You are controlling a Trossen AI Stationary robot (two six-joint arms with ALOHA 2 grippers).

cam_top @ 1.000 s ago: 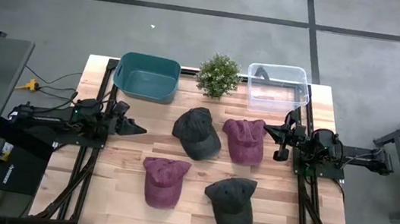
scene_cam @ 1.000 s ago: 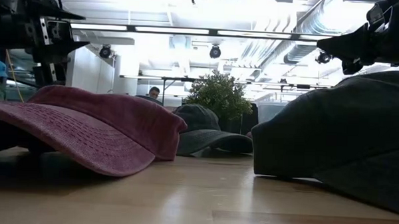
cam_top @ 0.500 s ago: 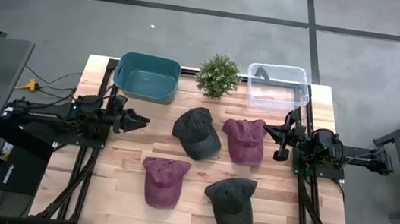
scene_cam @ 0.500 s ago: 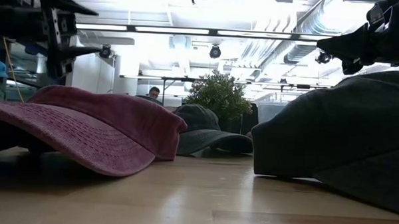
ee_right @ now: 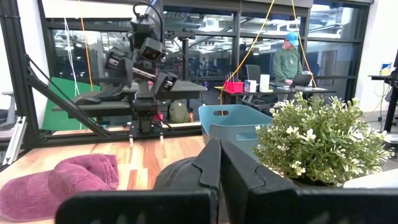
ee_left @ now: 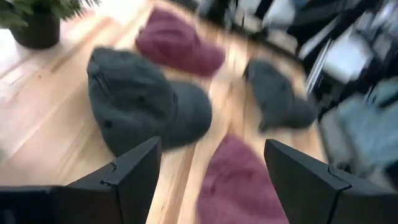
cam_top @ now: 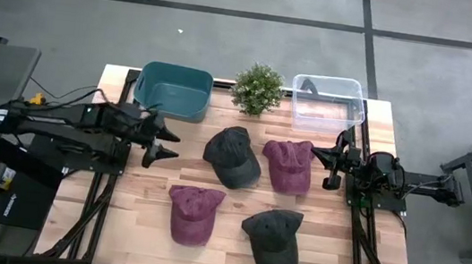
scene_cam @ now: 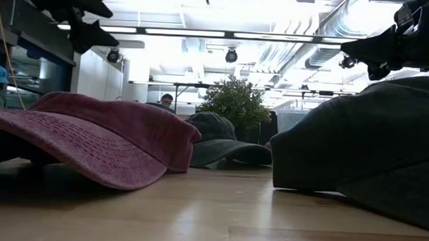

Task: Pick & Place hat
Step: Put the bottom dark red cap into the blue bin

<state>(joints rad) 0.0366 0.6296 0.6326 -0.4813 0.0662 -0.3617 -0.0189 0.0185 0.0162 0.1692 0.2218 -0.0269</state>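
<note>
Since a second earlier, the left arm had turned its hand but barely shifted over the table's left side, and its left gripper (cam_top: 163,141) had spread its fingers apart, empty, above bare wood just left of the dark grey cap (cam_top: 233,156). Its wrist view looked down past the two open fingers onto that cap, with the others blurred beyond. The right gripper (cam_top: 334,167) waited at the table's right side beside the maroon cap (cam_top: 288,165), its fingers pressed together on nothing. All four hats lay on the table: the two named, a second maroon cap (cam_top: 191,214) toward the front left, and a second dark cap (cam_top: 273,240) toward the front right. Neither the teal bin (cam_top: 172,90) nor the clear bin (cam_top: 328,101) at the back, either side of the potted plant (cam_top: 257,88), showed a cap inside as far as could be told. By that layout the task looked barely begun: no hat had been grasped, and every pick and placement remained.
</note>
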